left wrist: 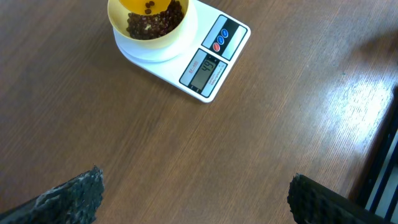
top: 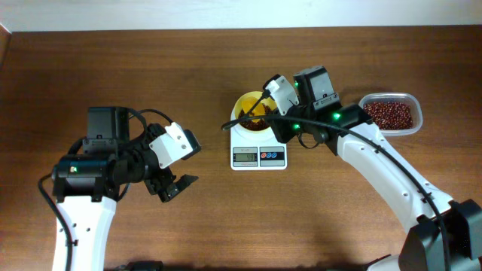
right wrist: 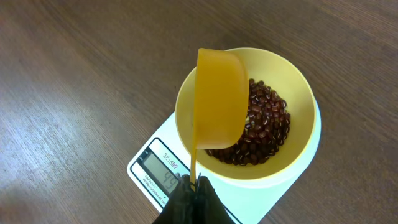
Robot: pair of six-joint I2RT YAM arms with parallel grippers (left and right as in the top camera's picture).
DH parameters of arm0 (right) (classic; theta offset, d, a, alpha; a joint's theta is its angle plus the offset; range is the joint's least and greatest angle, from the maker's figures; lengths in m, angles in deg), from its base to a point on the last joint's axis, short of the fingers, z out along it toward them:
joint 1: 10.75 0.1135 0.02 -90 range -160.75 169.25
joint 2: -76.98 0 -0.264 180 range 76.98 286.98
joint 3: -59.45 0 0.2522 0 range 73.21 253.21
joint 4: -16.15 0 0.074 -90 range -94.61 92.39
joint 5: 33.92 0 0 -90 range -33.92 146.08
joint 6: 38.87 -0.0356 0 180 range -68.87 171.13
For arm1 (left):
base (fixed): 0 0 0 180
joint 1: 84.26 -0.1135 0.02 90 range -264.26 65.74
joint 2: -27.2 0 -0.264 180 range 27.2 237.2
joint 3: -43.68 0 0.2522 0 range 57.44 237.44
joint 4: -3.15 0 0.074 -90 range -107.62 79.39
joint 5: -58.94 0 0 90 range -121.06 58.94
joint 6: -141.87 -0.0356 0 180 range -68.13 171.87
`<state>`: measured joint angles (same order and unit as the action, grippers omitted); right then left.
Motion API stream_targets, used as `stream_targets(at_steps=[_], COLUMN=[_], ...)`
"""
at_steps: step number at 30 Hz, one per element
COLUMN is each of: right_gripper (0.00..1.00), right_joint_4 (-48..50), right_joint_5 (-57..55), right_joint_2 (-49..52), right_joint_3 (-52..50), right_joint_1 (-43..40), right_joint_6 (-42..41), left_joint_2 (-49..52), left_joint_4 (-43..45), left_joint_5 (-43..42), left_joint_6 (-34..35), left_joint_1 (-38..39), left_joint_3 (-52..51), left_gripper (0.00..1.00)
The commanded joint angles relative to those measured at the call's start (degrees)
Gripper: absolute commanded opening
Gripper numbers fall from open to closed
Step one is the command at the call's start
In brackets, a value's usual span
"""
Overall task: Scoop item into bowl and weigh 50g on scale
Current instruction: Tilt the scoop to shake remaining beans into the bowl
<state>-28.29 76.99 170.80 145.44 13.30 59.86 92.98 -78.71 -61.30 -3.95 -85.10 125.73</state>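
The pale-yellow bowl [right wrist: 273, 168] stands on the white scale [top: 258, 156] and holds a heap of dark red-brown beans [right wrist: 264, 127]. The scale's display [right wrist: 163, 177] reads 49. My right gripper [right wrist: 194, 185] is shut on the handle of a yellow scoop [right wrist: 217, 99], which is tipped on its side over the bowl. In the overhead view the right gripper [top: 269, 113] hangs over the bowl [top: 242, 103]. My left gripper [top: 175, 186] is open and empty, left of the scale. The bowl [left wrist: 149, 37] and scale [left wrist: 211, 62] also show in the left wrist view.
A clear plastic container [top: 390, 114] with more beans sits to the right of the scale, behind my right arm. Bare brown wooden table lies around the scale and under the left gripper [left wrist: 193, 186].
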Motion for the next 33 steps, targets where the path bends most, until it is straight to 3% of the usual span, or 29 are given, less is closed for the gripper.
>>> stream_targets(at_steps=[1, 7, 16, 33], right_gripper=[0.04, 0.04, 0.04, 0.04], right_joint_4=[0.0, 0.0, 1.8, 1.7], right_joint_5=[1.2, 0.4, -9.6, -3.1], right_joint_2=[-0.8, -0.8, -0.8, -0.8], right_joint_3=[0.4, 0.4, 0.4, 0.4], right_joint_1=[0.2, 0.2, 0.3, 0.2], right_joint_6=[-0.7, -0.7, 1.1, -3.9], left_joint_2=[-0.1, -0.1, -0.1, -0.1], left_joint_4=[-0.1, -0.1, -0.1, 0.0], left_joint_5=[-1.2, -1.2, -1.2, -1.2], left_joint_6=[-0.9, -0.9, -0.9, -0.9], left_joint_1=[-0.3, -0.3, -0.3, -0.3], left_joint_3=[0.0, 0.0, 0.0, 0.0], left_gripper=[0.99, 0.99, 0.99, 0.99])
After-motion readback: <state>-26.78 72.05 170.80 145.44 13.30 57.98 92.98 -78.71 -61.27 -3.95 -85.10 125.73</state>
